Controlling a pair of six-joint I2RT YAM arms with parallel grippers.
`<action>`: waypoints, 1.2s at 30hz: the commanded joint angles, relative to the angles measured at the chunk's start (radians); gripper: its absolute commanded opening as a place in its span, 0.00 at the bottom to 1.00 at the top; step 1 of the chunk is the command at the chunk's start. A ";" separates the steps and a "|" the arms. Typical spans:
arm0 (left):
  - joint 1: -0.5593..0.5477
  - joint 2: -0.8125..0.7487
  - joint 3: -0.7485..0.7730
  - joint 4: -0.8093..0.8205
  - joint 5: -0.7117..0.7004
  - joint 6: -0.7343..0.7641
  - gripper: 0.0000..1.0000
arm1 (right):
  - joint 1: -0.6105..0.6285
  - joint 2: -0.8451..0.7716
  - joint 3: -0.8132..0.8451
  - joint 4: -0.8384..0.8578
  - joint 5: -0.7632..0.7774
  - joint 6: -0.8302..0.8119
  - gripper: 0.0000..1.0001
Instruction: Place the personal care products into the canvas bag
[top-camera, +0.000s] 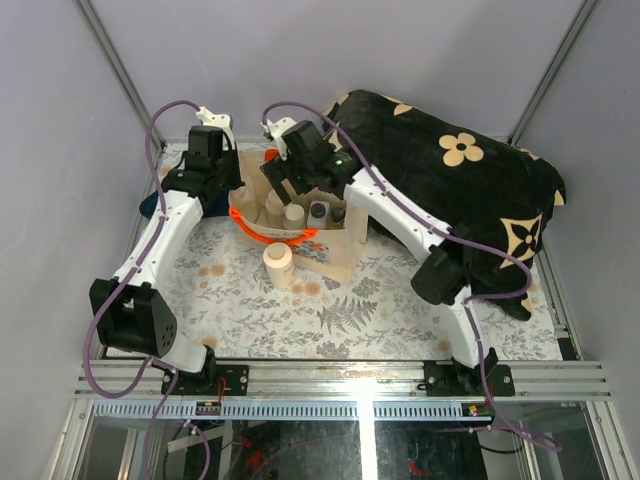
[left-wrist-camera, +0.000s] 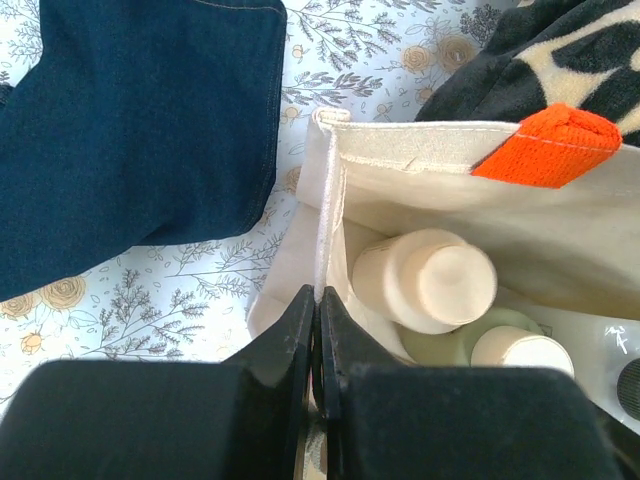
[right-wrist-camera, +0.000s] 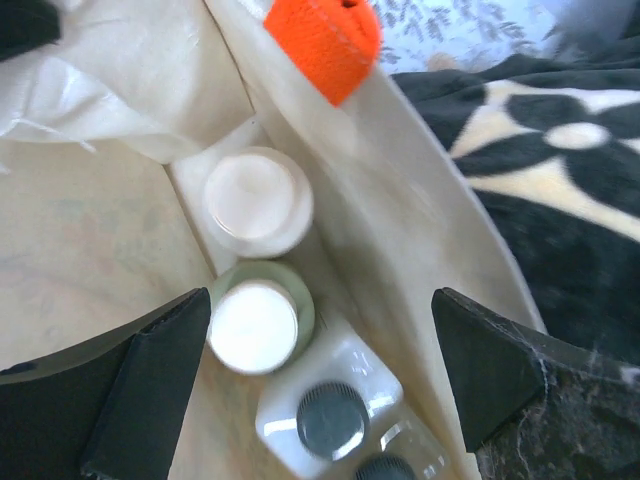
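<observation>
The left gripper (left-wrist-camera: 317, 330) pinched the canvas bag (left-wrist-camera: 420, 160) by its rim; the right gripper (right-wrist-camera: 320, 370) hovered above, jaws wide (empty). The tan-capped bottle (top-camera: 278, 262) in front of the bag needed a level grasp.

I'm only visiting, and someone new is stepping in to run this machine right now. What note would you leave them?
Left gripper: shut, pinching the canvas bag by its rim.
Right gripper: open over the bag's mouth, holding nothing.
Done: four in the bag: cream bottle, greenish bottle, two grey-capped bottles.
Left: one tan-capped cream bottle stands on the table in front of the bag.
</observation>
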 joint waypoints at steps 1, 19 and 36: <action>0.000 0.021 0.047 0.032 -0.049 0.010 0.00 | -0.008 -0.202 -0.060 -0.013 0.053 0.027 0.99; 0.016 0.110 0.122 0.030 -0.048 0.019 0.00 | 0.230 -0.540 -0.463 0.019 0.107 0.127 1.00; 0.046 0.146 0.126 0.050 -0.027 0.014 0.00 | 0.330 -0.513 -0.608 0.048 0.107 0.133 1.00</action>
